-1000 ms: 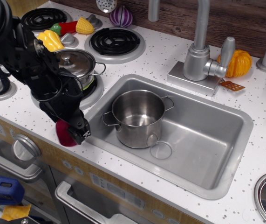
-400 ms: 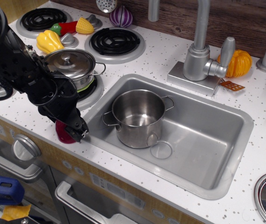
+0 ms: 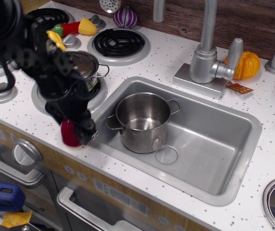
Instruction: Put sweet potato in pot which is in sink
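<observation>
At the lower left of the frame the gripper [image 3: 77,132] is clamped on the sweet potato [image 3: 69,134], which sits at the front edge of the counter just left of the sink [image 3: 233,139]; whether it is lifted clear of the counter I cannot tell. The pot [image 3: 142,121] stands upright in the sink's left half, near the gripper, and looks empty. So the grasp seems done, I'd say. What remains is carrying the vegetable right over the sink rim, above the pot's mouth, and letting go.
</observation>
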